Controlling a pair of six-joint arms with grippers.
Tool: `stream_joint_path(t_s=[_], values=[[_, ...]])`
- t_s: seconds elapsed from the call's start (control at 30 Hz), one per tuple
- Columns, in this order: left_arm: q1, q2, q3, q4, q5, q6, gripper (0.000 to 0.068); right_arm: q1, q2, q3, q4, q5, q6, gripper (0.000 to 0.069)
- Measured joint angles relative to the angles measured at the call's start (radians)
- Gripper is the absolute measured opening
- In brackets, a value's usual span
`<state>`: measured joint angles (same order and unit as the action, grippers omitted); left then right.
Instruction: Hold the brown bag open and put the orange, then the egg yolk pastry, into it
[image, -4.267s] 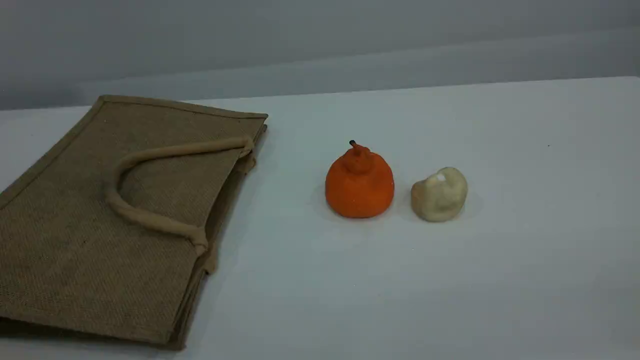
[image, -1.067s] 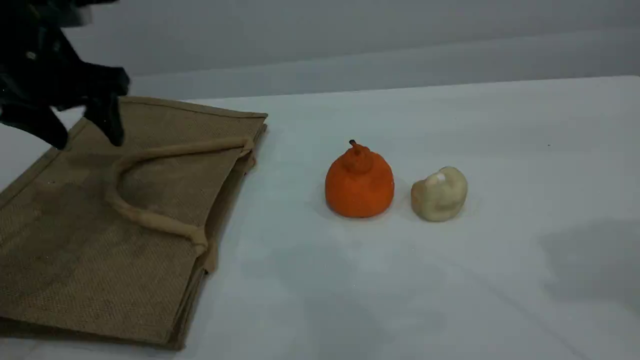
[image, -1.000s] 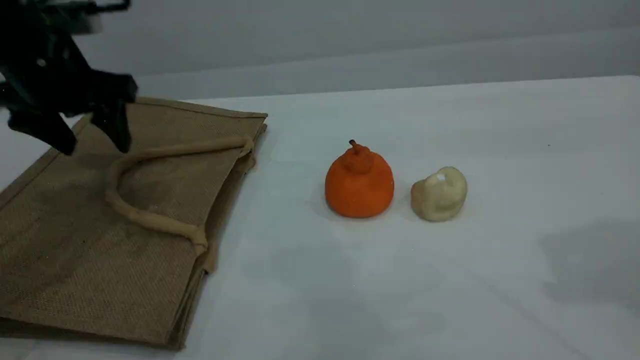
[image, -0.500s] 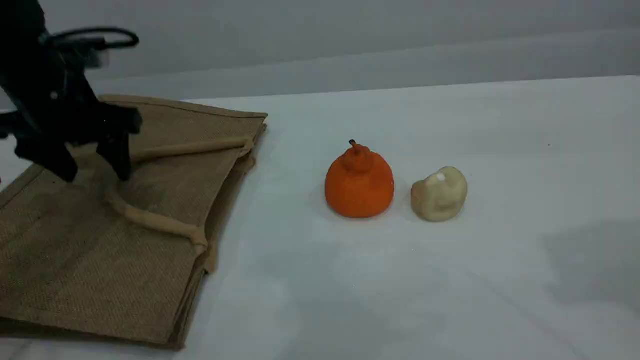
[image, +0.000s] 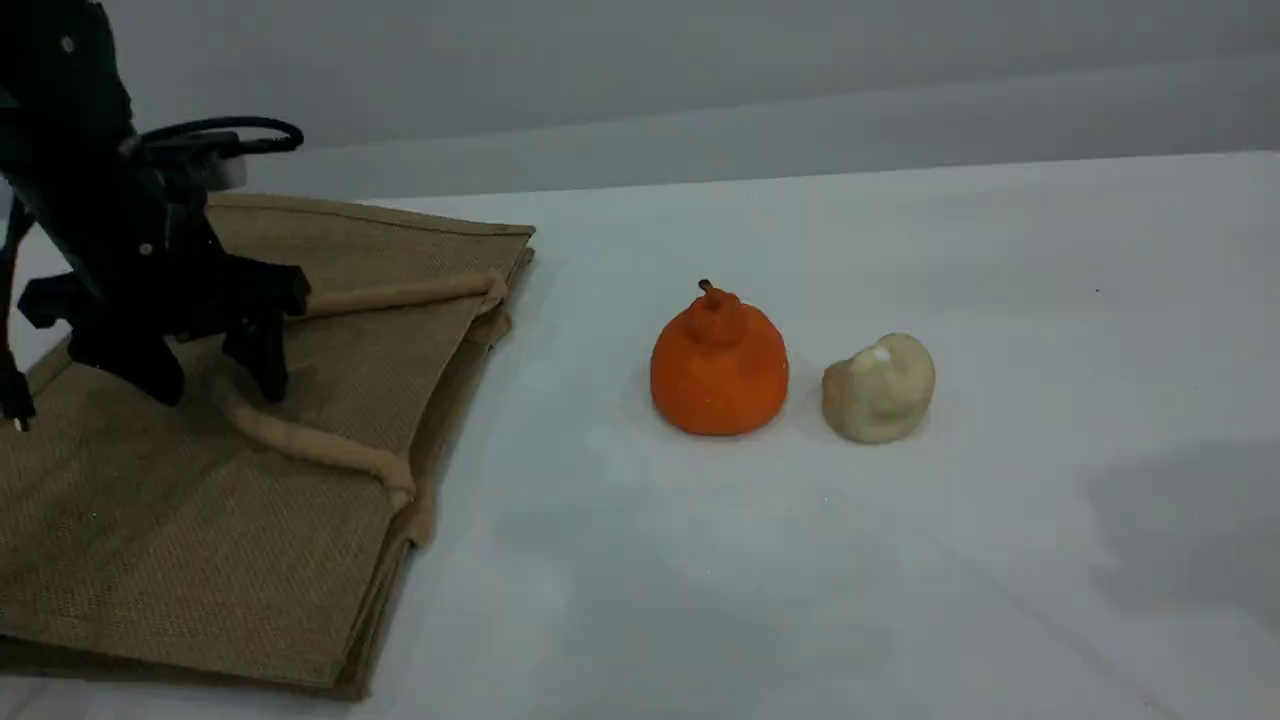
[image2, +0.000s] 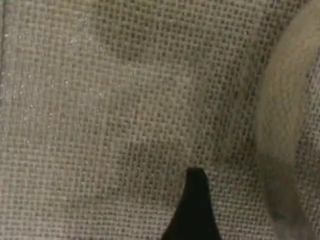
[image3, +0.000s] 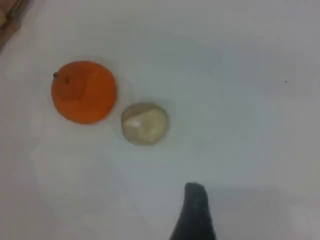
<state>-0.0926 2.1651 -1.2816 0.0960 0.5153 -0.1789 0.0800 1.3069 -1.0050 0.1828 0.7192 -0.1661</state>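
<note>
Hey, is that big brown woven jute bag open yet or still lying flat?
Lying flat and shut: the brown woven jute bag rests collapsed on the table, its loop handle lying on top.

Table (image: 900, 560): white, smooth, spreading across the whole view.
Wall (image: 700, 70): plain grey, rising behind the table.

The brown bag (image: 200, 520) is laid flat on its side at the left, woven jute, its mouth turned toward the orange (image: 718, 368); one lighter padded loop handle (image: 320, 452) is draped across its upper face. The orange is stood upright to the bag's right, its knobby neck and dark stem on top. The egg yolk pastry (image: 879, 390), pale cream and rounded, is set just beside the orange on the right.
</note>
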Motion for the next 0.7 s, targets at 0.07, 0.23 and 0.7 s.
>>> stream_joint_path(t_s=[0.07, 0.23, 0.7], values=[[0.0, 0.0, 0.0, 0.0, -0.001, 0.0, 0.0501, 0.0, 0.0, 0.0, 0.0, 0.0, 0.0, 0.0507], [0.0, 0.0, 0.0, 0.0, -0.004, 0.0, 0.029, 0.0, 0.0, 0.0, 0.0, 0.001, 0.0, 0.0507], [0.0, -0.119, -0.052, -0.027, 0.121, 0.14, 0.0092, 0.0, 0.0, 0.0, 0.001, 0.028, 0.006, 0.0507]])
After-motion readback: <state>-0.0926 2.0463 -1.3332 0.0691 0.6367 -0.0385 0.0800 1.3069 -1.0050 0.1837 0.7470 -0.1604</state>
